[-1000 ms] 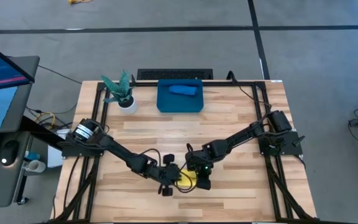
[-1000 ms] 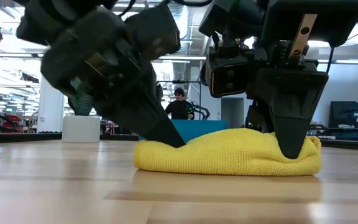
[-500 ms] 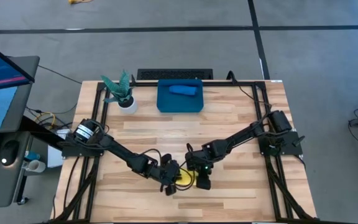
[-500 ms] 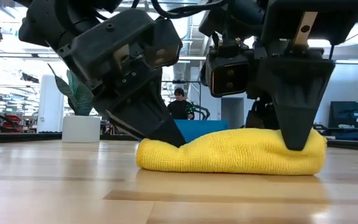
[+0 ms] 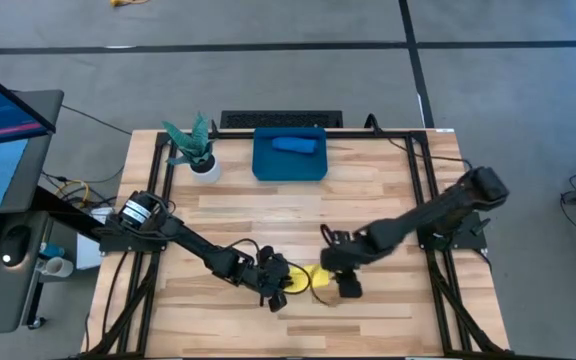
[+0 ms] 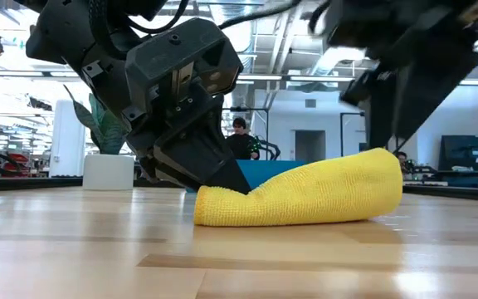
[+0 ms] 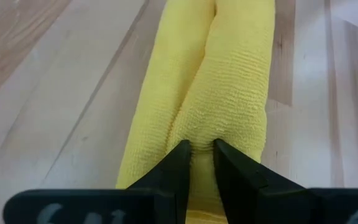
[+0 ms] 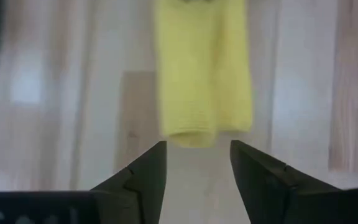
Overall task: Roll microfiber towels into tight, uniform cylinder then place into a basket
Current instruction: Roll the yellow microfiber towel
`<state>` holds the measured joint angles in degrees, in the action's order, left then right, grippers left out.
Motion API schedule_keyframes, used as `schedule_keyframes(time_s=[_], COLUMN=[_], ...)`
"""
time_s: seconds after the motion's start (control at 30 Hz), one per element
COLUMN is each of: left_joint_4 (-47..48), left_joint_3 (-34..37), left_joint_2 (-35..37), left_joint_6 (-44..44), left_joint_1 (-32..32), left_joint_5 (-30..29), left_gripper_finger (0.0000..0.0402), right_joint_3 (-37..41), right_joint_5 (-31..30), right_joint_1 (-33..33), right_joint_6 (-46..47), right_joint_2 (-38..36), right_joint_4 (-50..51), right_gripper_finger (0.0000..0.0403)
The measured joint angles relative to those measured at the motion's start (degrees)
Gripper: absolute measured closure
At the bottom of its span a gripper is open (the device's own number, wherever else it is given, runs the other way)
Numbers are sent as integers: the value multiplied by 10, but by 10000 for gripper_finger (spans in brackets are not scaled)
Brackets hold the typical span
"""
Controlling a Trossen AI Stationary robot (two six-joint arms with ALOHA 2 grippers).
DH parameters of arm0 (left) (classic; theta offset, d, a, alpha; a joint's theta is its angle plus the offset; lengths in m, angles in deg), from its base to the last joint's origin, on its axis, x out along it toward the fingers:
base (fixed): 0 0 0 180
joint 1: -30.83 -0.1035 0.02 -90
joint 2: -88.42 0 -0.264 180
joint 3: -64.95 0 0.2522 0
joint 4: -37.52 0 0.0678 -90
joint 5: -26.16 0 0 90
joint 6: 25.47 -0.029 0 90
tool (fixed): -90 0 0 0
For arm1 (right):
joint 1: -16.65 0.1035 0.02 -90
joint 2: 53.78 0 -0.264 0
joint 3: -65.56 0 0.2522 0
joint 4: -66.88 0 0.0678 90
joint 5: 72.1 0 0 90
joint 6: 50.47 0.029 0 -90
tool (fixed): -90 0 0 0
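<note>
The pale wooden slatted table point(image 5: 368, 190) with its black frame carries everything I work with. At its far edge sits the shallow rectangular teal-blue plastic basket point(image 5: 264, 164), and a rolled medium blue microfiber towel point(image 5: 295, 144) lies inside it. Just beside the basket, toward my left side, stands a small white plant pot point(image 5: 206, 168) with a green leafy plant.

Near the front edge of the table, between my two arms, lies the bright yellow microfiber towel point(image 6: 305, 197), rolled into a thick cylinder resting on the wood. In the low view the end nearer my right arm sits higher than the other end.

My left gripper point(image 7: 197, 162) is down at one end of the yellow roll, its two dark fingers point(image 7: 176, 171) drawn narrow and pinching a fold of the yellow cloth between them. In the low view that gripper presses into the roll's end at table level.

My right gripper point(image 8: 197, 163) is just off the opposite end of the roll, fingers point(image 8: 146, 171) spread wide with nothing between them; the roll's end is close ahead but apart from them.
</note>
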<state>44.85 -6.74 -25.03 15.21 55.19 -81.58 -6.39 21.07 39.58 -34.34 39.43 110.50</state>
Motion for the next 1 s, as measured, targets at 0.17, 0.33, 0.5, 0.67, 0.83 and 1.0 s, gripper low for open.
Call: schedule_keyframes(time_s=[0.17,0.33,0.5,0.67,0.83,1.0], left_joint_4=[-1,0,-2,-1,-1,-1], left_joint_3=[0,0,1,1,1,1], left_joint_2=[0,0,0,0,0,0], left_joint_6=[1,8,8,8,8,8], left_joint_1=[0,0,-2,-3,-3,-3], left_joint_5=[1,1,6,7,7,7], left_gripper_finger=[335,335,335,335,335,335], right_joint_3=[66,97,97,95,93,93], right_joint_5=[-69,-114,-179,-183,-185,-187], right_joint_1=[71,122,131,116,97,82], right_joint_6=[-47,-128,-151,-158,-145,-120], right_joint_2=[-42,-34,-1,50,72,71], right_joint_4=[-129,-249,-302,-306,-321,-330], right_gripper_finger=[207,206,220,243,265,283])
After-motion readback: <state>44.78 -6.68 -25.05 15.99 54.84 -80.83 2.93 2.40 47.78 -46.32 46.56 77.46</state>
